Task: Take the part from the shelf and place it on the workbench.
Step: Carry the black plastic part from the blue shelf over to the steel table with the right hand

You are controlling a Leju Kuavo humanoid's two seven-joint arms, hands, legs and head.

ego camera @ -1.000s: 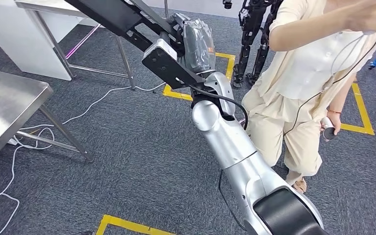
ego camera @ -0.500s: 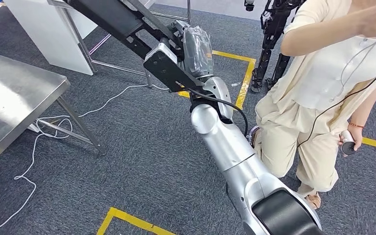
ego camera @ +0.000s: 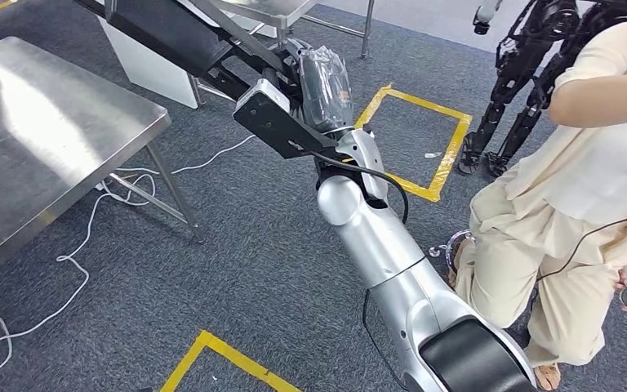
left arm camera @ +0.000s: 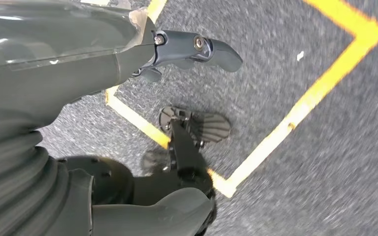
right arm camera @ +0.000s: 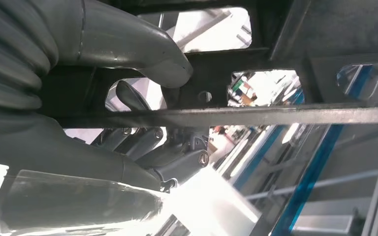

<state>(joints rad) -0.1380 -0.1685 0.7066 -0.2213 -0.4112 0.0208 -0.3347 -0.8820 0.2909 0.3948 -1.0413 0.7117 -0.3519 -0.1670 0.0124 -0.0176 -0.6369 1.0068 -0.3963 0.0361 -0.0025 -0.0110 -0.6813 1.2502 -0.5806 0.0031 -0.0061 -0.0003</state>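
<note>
Head view is showing the right hand (ego camera: 326, 86) gripping the long black part (ego camera: 188, 41), its long axis reaching up and left over the floor, the workbench (ego camera: 41, 139) lying left; the left hand (left arm camera: 192, 49) is hanging, holding nothing.

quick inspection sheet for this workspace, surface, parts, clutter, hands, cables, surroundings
surface: steel workbench stands to the robot's left, its top bare where it shows
job's things: long black part is held up off the floor, not on the bench
clutter: nothing seen on the bench
hands: right robot hand, under clear plastic wrap, grips the part, thumb and fingers around its frame in the right wrist view; left robot hand hangs over the carpet, holding nothing
cables: white cable trails on the carpet under the bench; black cable loops at the right arm
surroundings: grey carpet with yellow tape squares; a person stands close on the right; a dark robot frame stands behind
</note>
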